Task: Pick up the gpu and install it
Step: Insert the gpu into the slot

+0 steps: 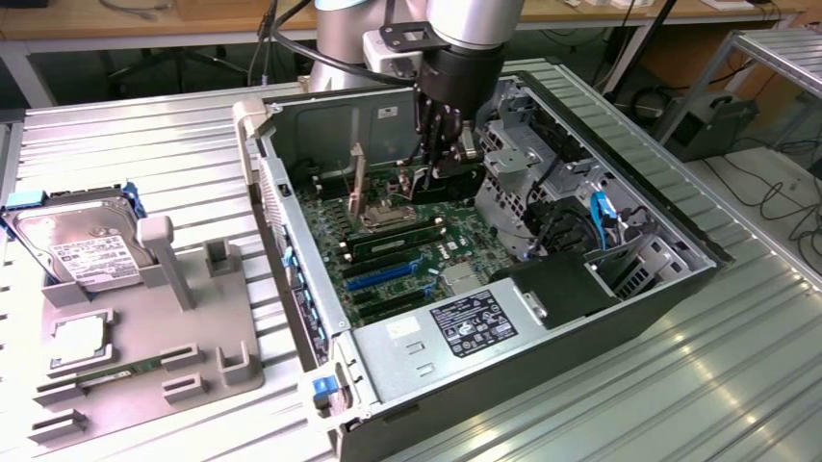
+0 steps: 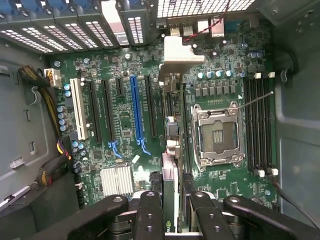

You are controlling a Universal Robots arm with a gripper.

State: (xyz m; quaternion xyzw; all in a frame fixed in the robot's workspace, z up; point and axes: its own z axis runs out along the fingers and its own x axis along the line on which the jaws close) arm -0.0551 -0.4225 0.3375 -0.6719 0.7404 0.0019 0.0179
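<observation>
- The gripper [image 1: 444, 135] is hanging inside the open computer case [image 1: 668, 279], above the motherboard [image 1: 404, 241], at the far end of the case from the power supply [image 1: 469, 322].
- Its fingers [image 2: 150, 215] are clamping the gpu [image 2: 171, 165] from both sides — the thin card is standing on edge between them, running straight away from the wrist camera.
- In the wrist view the card's silver end bracket [image 2: 180, 55] is sitting at the far end, near the rear slot openings of the case.
- The card is hovering over the board between the blue expansion slot [image 2: 136, 110] and the empty processor socket [image 2: 217, 135]; whether its lower edge is touching a slot cannot be told.
- In the exterior view the gpu [image 1: 357, 178] is appearing between the gripper's fingers, over the far part of the board.
- Outside the case, on the exterior view's left, a grey holder tray [image 1: 154, 366] is resting on the ribbed metal table [image 1: 719, 385]; it is carrying a silver hard drive [image 1: 77, 245] and a green memory stick [image 1: 115, 372] — both well apart from the gripper.
</observation>
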